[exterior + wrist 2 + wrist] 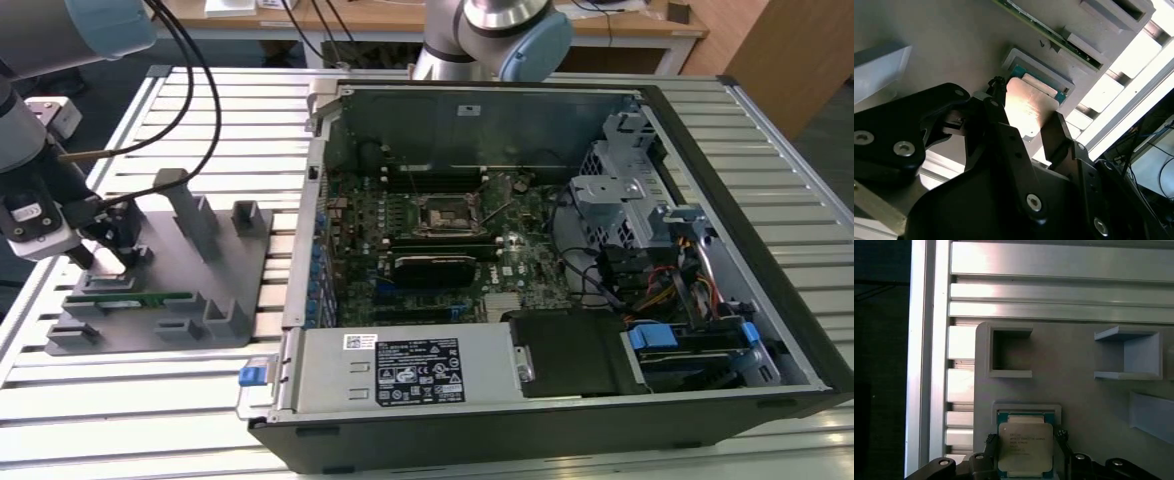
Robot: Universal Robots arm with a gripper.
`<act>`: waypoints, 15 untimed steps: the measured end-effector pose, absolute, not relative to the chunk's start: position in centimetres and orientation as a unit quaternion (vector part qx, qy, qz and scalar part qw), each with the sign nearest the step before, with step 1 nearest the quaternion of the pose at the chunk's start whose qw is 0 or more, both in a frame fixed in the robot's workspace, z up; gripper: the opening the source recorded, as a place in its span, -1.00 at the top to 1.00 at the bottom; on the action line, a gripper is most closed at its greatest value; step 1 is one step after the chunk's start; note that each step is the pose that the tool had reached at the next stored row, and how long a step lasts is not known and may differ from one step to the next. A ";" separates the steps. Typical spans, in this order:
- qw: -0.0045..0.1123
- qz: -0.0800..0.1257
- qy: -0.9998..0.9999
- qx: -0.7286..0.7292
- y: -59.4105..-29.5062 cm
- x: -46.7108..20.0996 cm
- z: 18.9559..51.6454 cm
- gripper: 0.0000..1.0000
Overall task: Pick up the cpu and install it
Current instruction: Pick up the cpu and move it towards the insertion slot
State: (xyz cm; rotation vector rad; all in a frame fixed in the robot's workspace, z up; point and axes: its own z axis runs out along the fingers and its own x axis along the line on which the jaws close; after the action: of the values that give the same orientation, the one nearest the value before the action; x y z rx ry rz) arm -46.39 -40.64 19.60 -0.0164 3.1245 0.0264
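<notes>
The cpu (1025,447), a flat square chip with a silver top and a green rim, lies in its shallow pocket on the grey fixture plate (200,262) at the exterior view's left. My gripper (110,262) is down over that pocket. In both wrist views its two black fingers (1060,436) press against opposite edges of the cpu (1026,110), so the gripper is shut on it. The chip still rests level in the pocket. The black socket with a metal frame (441,215) sits mid-motherboard inside the open computer case (534,250).
A long green memory stick (127,297) lies in a slot of the fixture plate near the gripper. Grey posts and brackets (180,200) stand up from the plate. Cables (200,90) hang over the slatted aluminium table (147,400).
</notes>
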 end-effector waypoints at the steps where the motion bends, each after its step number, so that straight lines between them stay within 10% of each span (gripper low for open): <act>1: 0.008 0.008 1.000 -0.005 -40.6 -46.4 19.6 -0.05; 15: 0.008 0.008 1.000 -0.005 -40.6 -46.4 20.1 -0.05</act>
State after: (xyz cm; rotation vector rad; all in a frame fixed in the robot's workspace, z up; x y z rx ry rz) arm -46.39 -40.64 20.10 -0.0164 3.1247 0.0262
